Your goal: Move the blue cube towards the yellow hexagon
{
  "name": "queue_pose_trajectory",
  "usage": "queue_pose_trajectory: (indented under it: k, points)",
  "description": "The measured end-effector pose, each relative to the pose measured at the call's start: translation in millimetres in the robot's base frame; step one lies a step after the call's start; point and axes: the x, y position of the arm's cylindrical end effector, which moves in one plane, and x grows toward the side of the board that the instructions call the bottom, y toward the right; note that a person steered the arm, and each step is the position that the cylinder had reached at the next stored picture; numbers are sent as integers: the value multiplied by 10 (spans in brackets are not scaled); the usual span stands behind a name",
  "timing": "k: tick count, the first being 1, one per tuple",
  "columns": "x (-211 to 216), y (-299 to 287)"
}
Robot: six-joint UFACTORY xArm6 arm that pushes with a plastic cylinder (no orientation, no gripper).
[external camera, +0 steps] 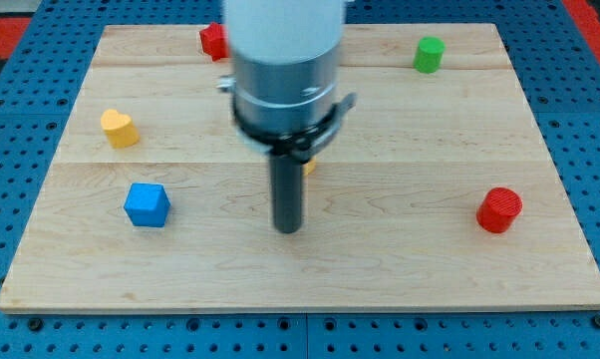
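The blue cube (147,205) lies on the wooden board (430,259) at the view's lower left. A small yellow piece (309,167), mostly hidden behind the rod, shows just right of the rod near the middle; its shape cannot be made out. My tip (287,228) rests on the board near the centre, well to the right of the blue cube and just below the hidden yellow piece. It touches no block.
A yellow heart-like block (120,128) sits at the left, above the blue cube. A red block (213,40) is at the top, partly behind the arm. A green cylinder (429,54) is at the top right. A red cylinder (499,209) is at the right.
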Motion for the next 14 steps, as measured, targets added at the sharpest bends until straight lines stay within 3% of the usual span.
queue_pose_trajectory:
  k: [2, 3, 4, 6, 8, 14]
  points:
    - [403, -1338]
    - [35, -1832]
    - [-290, -1806]
    - [-76, -1064]
    - [-416, -1042]
    - [-76, -514]
